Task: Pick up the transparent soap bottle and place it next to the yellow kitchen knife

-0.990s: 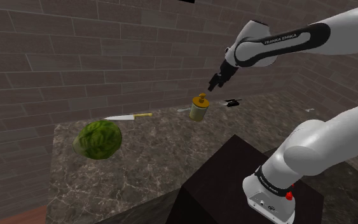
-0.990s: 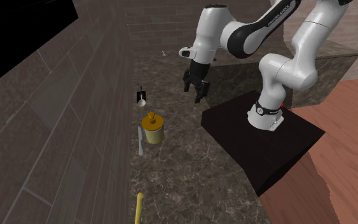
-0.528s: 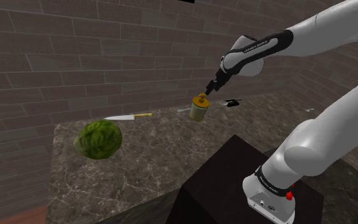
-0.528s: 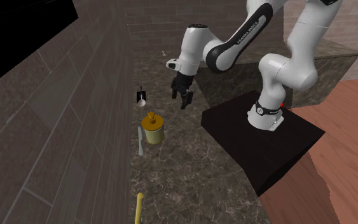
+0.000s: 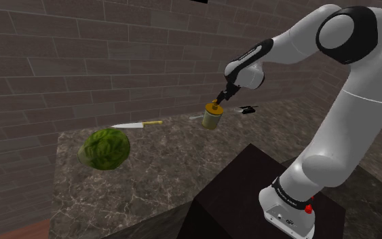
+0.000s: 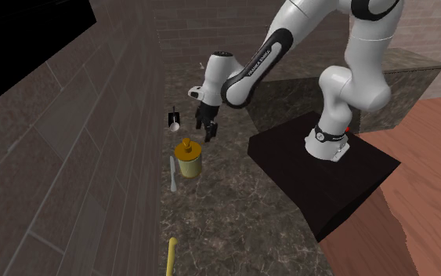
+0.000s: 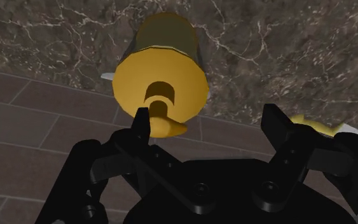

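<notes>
Black two-finger gripper (image 5: 218, 97), spread wide and empty, at shoulder-view one o'clock just above squat yellow pump-top soap bottle (image 5: 212, 118).

In the second exterior view the yellow knife (image 6: 171, 252) is cut off by the lower edge, so only a yellow end shows. The small black thing (image 5: 248, 108) far along the desk (image 5: 162, 176) is too small to name. In the wrist view the soap bottle (image 7: 163, 70) hides most of a pale object (image 7: 107, 76) behind it.
</notes>
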